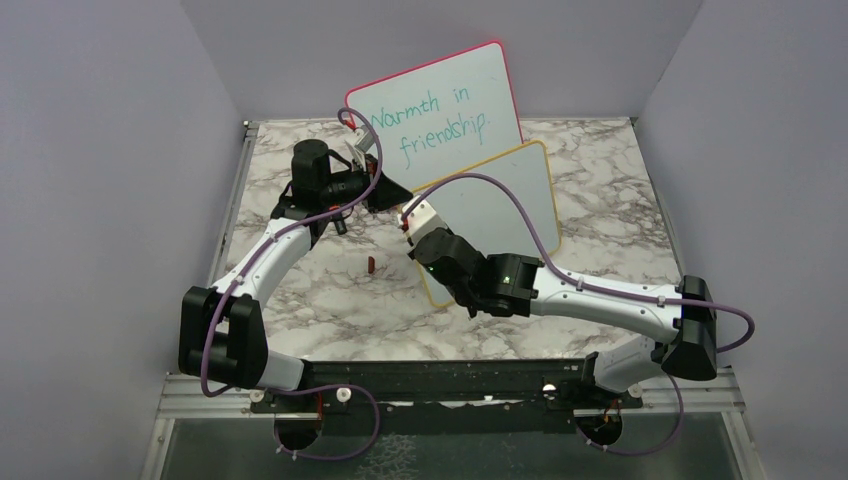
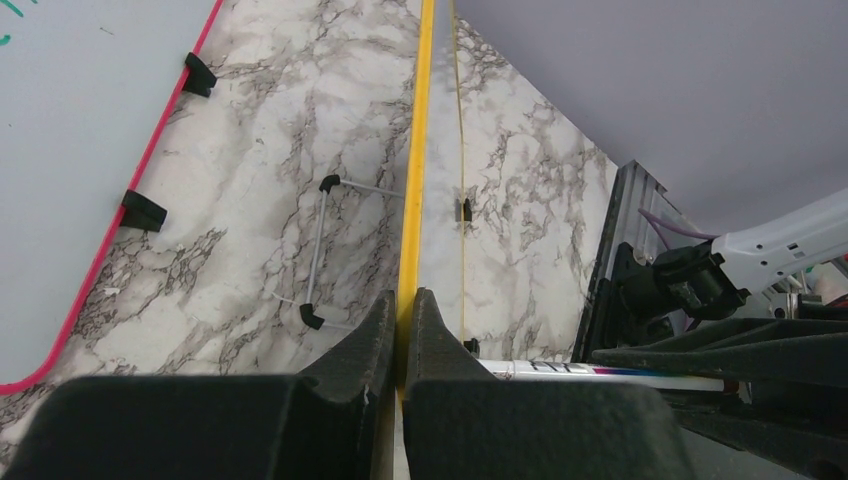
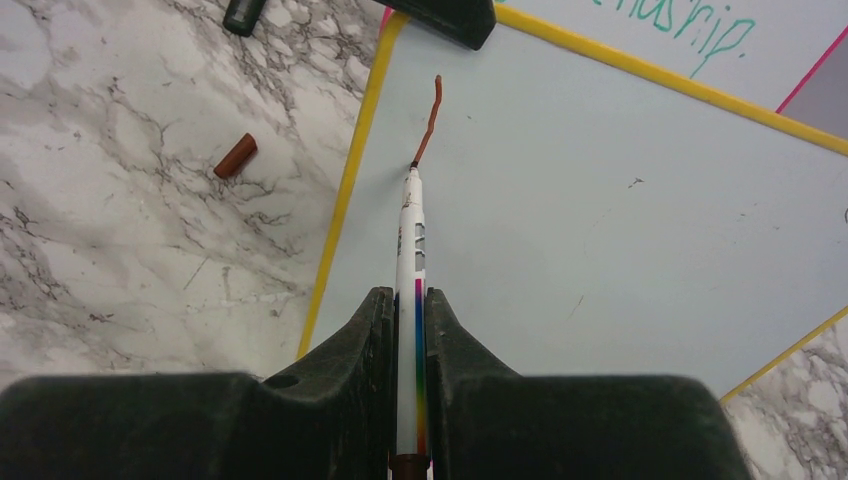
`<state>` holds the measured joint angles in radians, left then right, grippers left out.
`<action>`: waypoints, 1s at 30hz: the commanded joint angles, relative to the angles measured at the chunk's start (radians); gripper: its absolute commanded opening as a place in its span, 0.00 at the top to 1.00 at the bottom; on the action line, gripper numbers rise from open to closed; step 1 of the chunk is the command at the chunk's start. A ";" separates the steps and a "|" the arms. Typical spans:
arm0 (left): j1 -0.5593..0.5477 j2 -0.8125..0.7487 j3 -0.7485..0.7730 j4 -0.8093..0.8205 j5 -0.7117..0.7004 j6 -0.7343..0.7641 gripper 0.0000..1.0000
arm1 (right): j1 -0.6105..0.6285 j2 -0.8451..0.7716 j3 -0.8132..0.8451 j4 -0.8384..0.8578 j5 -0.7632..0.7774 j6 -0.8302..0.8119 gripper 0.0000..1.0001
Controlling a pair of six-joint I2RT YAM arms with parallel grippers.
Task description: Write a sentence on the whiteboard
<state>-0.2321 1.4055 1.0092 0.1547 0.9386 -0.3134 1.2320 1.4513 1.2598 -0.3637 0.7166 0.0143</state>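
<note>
White rainbow-striped marker [image 3: 410, 240] pinched in right gripper [image 3: 410, 300], tip touching yellow-framed white whiteboard [image 3: 620, 240] at near end of reddish-brown stroke [image 3: 431, 115], blank surface rightward; left gripper [image 2: 402, 305] clamped on frame edge.

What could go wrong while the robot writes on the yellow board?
1. The left gripper pinches only the yellow edge of the whiteboard, so a push from the marker might tip or slide it.
2. The right gripper holds the marker far from its tip, so it could twist and make the line wobble.
3. The loose cap on the table might get knocked away.
</note>
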 commanded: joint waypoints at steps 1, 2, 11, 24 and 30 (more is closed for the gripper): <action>-0.003 0.001 -0.015 -0.015 0.011 0.011 1.00 | 0.004 0.017 0.028 -0.077 -0.043 0.046 0.99; -0.003 0.001 -0.015 -0.015 0.011 0.011 1.00 | 0.004 0.017 0.029 -0.083 -0.046 0.050 0.99; -0.003 0.001 -0.016 -0.014 0.010 0.011 1.00 | 0.004 0.022 0.035 -0.138 -0.075 0.079 0.99; -0.003 0.005 -0.017 -0.012 0.012 0.011 1.00 | 0.004 0.010 0.043 -0.148 -0.086 0.089 0.99; -0.003 0.006 -0.018 -0.012 0.011 0.012 1.00 | 0.004 -0.083 0.002 -0.055 -0.064 0.070 0.99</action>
<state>-0.2321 1.4055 1.0077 0.1581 0.9390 -0.3141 1.2354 1.4464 1.2739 -0.4911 0.6479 0.0864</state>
